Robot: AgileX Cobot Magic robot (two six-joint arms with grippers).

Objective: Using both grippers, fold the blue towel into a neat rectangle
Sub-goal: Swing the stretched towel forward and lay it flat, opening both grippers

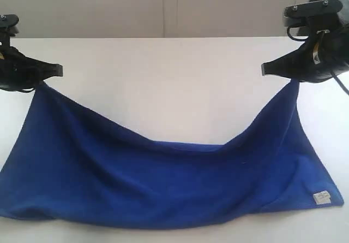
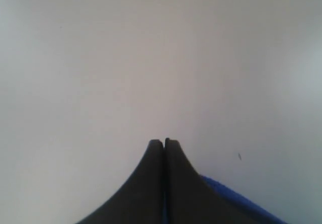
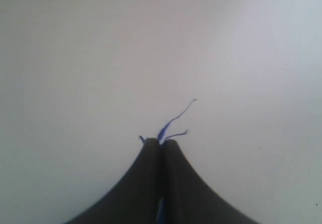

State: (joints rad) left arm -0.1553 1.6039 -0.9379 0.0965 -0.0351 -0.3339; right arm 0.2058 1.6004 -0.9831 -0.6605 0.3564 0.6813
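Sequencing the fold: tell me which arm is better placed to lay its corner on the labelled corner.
Probably right. The right gripper, jaws shut on a blue towel corner, hangs on the side with the white label; the left gripper holds the opposite corner.

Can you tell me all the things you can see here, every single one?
blue towel: one, deep blue, on the table, two corners lifted, middle sagging
label: one, white, towel's near right corner
loose threads: a few, blue, poking past the right end effector's tips
table: one, white, under everything
wall: one, pale beige, behind the table
left end effector: one, black, shut on the towel's left lifted corner
right end effector: one, black, shut on the right lifted corner
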